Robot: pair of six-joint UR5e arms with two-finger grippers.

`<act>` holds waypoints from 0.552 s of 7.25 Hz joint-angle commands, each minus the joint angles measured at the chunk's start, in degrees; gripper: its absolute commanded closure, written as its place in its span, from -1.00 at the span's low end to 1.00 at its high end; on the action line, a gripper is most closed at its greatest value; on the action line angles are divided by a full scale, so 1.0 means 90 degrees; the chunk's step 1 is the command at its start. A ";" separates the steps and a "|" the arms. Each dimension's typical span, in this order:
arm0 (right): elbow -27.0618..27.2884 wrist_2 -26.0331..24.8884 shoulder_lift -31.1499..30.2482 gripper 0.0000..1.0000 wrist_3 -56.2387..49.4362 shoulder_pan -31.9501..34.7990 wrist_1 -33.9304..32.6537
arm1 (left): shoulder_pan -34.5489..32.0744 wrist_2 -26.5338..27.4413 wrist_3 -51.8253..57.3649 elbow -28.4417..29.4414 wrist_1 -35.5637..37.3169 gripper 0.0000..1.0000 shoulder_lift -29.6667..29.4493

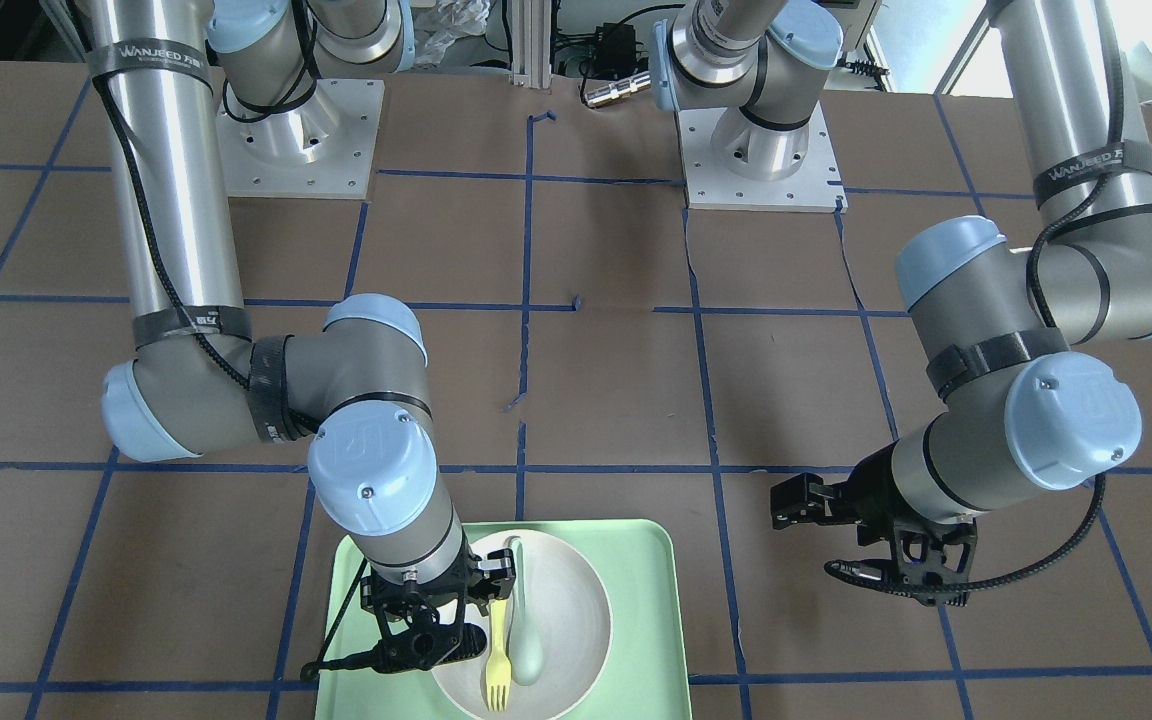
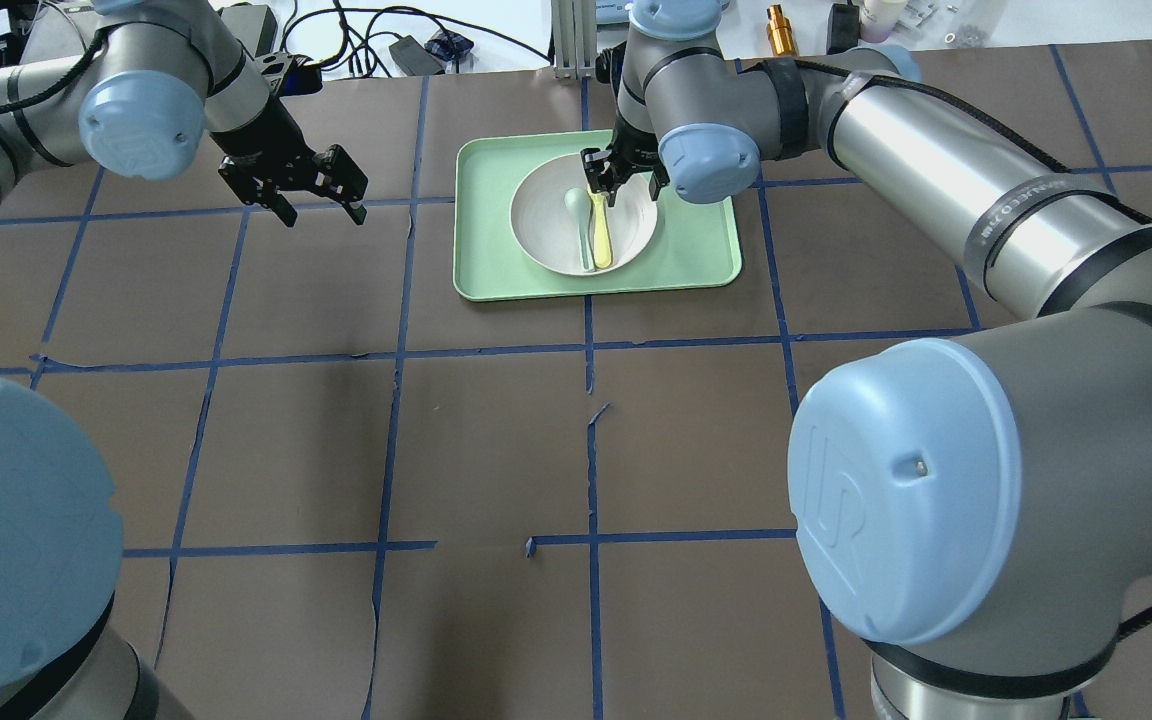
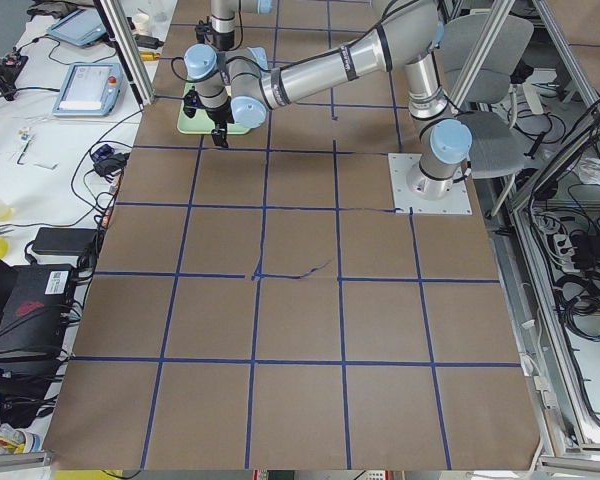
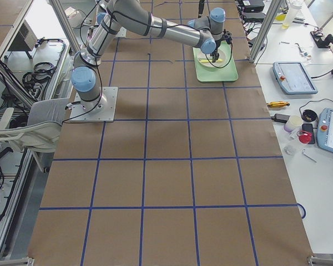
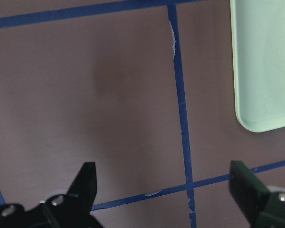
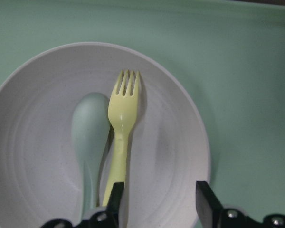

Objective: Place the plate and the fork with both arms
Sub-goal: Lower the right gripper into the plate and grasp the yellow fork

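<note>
The off-white plate [image 1: 566, 590] lies in the mint-green tray [image 1: 641, 590]. The pale-yellow fork [image 1: 497, 660] lies in the plate beside a grey-green spoon [image 1: 526, 640]. My right gripper [image 1: 491, 605] hangs low over the plate, open, at the fork's handle end. In the right wrist view its fingers straddle the plate [image 6: 38, 142] just right of the fork [image 6: 123, 114] handle, which touches the left finger's edge. My left gripper [image 2: 321, 212] is open and empty over bare table, left of the tray [image 2: 696, 240] in the overhead view.
The table is brown paper with a blue tape grid. The left wrist view shows the tray's corner [image 5: 266, 61] at the upper right. The two arm bases [image 1: 301, 150] stand at the robot's side. Cables and small tools lie beyond the table's far edge.
</note>
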 commanded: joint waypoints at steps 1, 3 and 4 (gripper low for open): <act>-0.0043 0.0251 0.0211 -0.06 0.0015 0.0054 -0.0231 | 0.0008 -0.0007 0.0001 0.0002 0.0024 -1.00 0.0014; -0.0043 0.0272 0.0308 -0.04 0.0025 0.0064 -0.0231 | 0.0008 -0.0007 0.0001 -0.0008 0.0025 -1.00 0.0004; -0.0063 0.0272 0.0405 -0.03 0.0025 0.0064 -0.0260 | -0.0002 -0.0007 0.0001 -0.0018 0.0015 -1.00 0.0004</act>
